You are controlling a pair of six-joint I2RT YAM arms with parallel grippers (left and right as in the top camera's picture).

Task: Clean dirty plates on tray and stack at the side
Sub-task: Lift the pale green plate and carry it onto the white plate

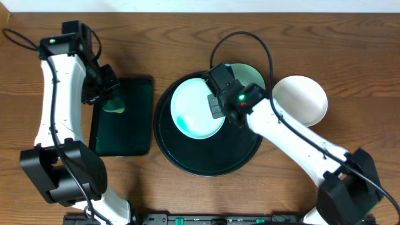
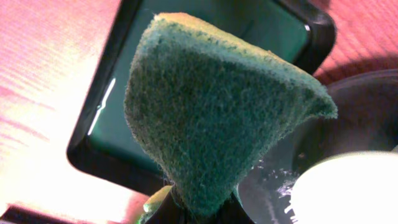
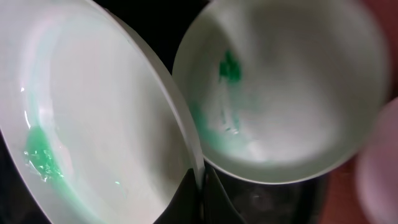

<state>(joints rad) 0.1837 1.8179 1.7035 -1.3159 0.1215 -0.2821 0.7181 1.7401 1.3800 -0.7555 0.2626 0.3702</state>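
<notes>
Right gripper [image 3: 200, 186] pinching rim of smeared mint plate [image 3: 106, 118], apparently tilting it off tray [image 1: 206, 164] for wiping; left gripper [image 2: 198, 211] clamping sponge [image 2: 217, 118] ready

Overhead, the right arm [image 1: 244, 100] covers much of the mint plate [image 1: 250, 70] nearer the table's [image 1: 350, 37] far edge. The sponge [image 2: 217, 124] hides the left jaws. The gripped plate [image 3: 93, 112] runs off-frame; a pale shape [image 3: 379, 168] beside it is blurred.

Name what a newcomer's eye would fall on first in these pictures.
The right gripper pinches the rim of a green-smeared plate over the black tray at centre. At left, the left gripper holds a sponge above the small tray. A white bowl lies off the black tray, to its right.
</notes>
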